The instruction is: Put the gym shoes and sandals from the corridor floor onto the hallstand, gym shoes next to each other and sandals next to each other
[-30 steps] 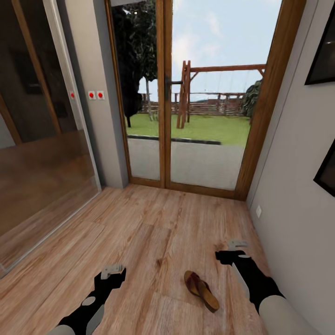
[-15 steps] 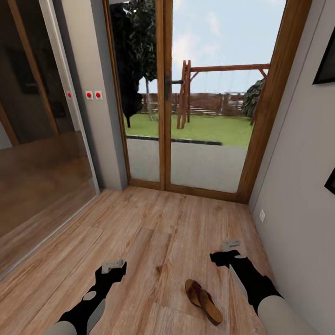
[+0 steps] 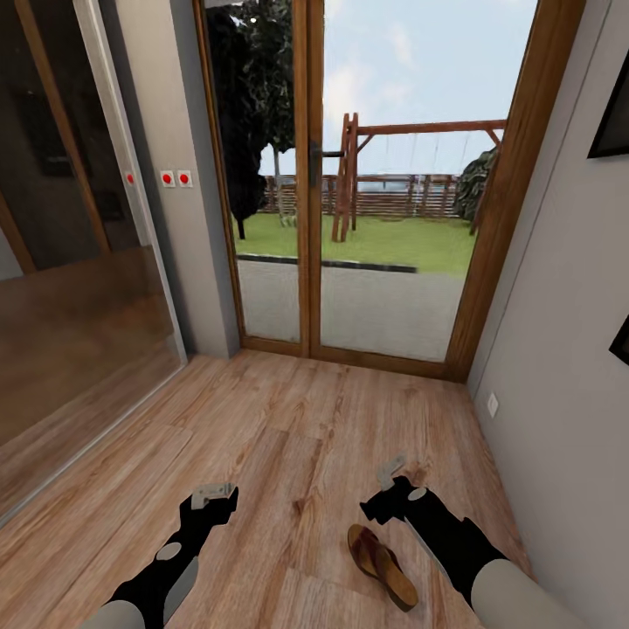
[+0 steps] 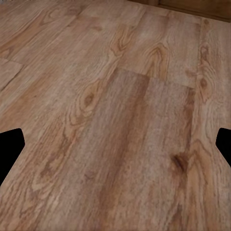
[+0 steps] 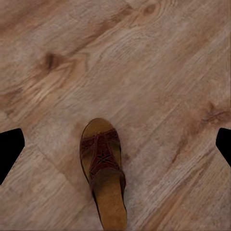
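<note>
A single sandal (image 3: 379,565), dark reddish-brown straps over a tan sole, lies flat on the corridor floor (image 3: 288,437) of wood-grain planks, between the robot's two arms and nearer the right one. The right gripper (image 3: 390,476) hangs just above and beyond the sandal's toe end, not touching it; seen from the right wrist, the sandal (image 5: 103,172) lies below with its fingers (image 5: 10,150) spread wide to either side and nothing between them. The left gripper (image 3: 214,495) hovers over bare planks well apart from the sandal, and the left wrist view shows its fingers (image 4: 9,149) likewise parted and empty above the floor (image 4: 115,115). Ahead, a wood-framed glass door (image 3: 384,192) looks out on a lawn and a wooden swing frame (image 3: 411,166). A mirrored sliding panel (image 3: 70,262) lines the left wall beside two red-buttoned switches (image 3: 175,178), and a white socket (image 3: 494,404) sits low on the grey right wall.
</note>
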